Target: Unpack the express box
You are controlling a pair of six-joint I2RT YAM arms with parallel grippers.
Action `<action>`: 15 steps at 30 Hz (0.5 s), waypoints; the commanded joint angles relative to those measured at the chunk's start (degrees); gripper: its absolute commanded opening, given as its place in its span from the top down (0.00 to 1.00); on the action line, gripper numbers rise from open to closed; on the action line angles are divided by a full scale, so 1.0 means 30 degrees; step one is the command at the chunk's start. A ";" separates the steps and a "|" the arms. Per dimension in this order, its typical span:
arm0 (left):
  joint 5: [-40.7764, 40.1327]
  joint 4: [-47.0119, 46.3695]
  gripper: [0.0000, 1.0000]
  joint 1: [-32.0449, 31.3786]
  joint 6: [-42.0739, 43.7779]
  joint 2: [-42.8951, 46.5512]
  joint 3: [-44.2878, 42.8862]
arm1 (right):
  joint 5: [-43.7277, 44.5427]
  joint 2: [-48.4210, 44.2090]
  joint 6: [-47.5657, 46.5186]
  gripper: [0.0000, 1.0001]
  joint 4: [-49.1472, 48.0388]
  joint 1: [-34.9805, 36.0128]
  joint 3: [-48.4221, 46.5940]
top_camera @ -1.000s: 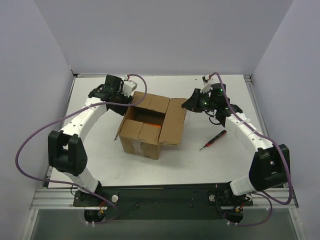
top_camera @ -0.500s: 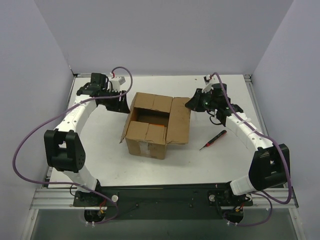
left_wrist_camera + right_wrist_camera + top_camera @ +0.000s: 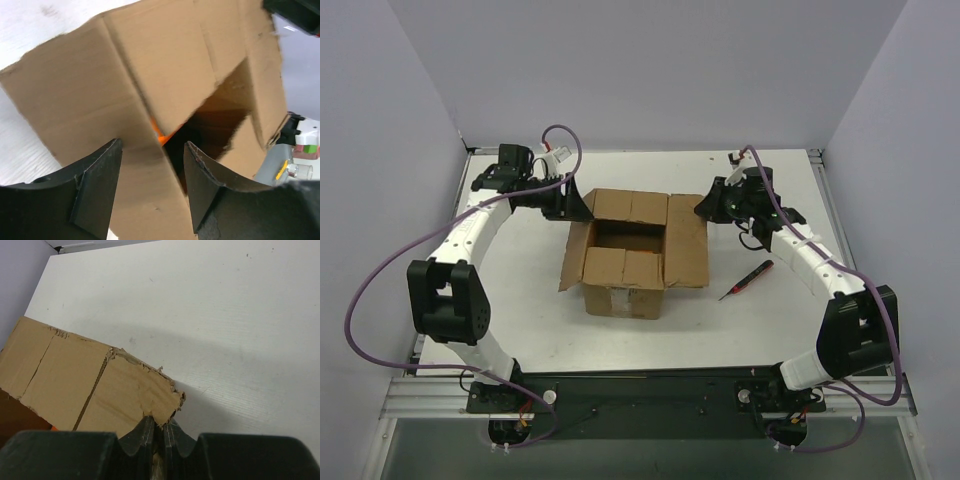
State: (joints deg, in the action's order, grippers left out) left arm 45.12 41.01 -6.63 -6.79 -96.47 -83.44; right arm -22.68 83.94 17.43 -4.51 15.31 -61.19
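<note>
1 express box [image 3: 625, 268] and 1 red-handled tool [image 3: 746, 280].

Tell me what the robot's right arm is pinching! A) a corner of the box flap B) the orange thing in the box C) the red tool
A: in the right wrist view the right jaws are shut on the torn corner of a flap of the express box; the red tool lies apart.

No text, number or brand mark is legible in any view. The white label [image 3: 612, 298] on the near face of the express box [image 3: 625, 268], centre of the top frame, is too small to read.
</note>
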 commanded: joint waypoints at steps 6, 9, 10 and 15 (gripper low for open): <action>0.0970 -0.0349 0.37 -0.1068 -0.0523 0.0047 -0.0046 | -0.0761 0.0614 -0.0302 1.00 0.1153 0.0843 -0.0082; -0.1554 0.0824 0.35 -0.1420 0.0823 -0.0013 -0.0516 | -0.0732 0.0584 -0.0361 1.00 0.1240 0.0873 -0.0112; -0.2116 0.1207 0.34 -0.1770 0.1552 -0.0013 -0.0720 | -0.0703 0.0555 -0.0361 1.00 0.1241 0.0873 -0.0112; -0.6857 0.2470 0.32 -0.4024 0.3315 0.0834 -0.0576 | -0.0527 0.0438 -0.0536 1.00 0.1241 0.0961 -0.0229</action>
State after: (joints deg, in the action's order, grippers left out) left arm 36.10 42.11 -11.75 -2.55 -95.59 -84.75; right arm -23.59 84.14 17.74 -5.23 16.34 -61.34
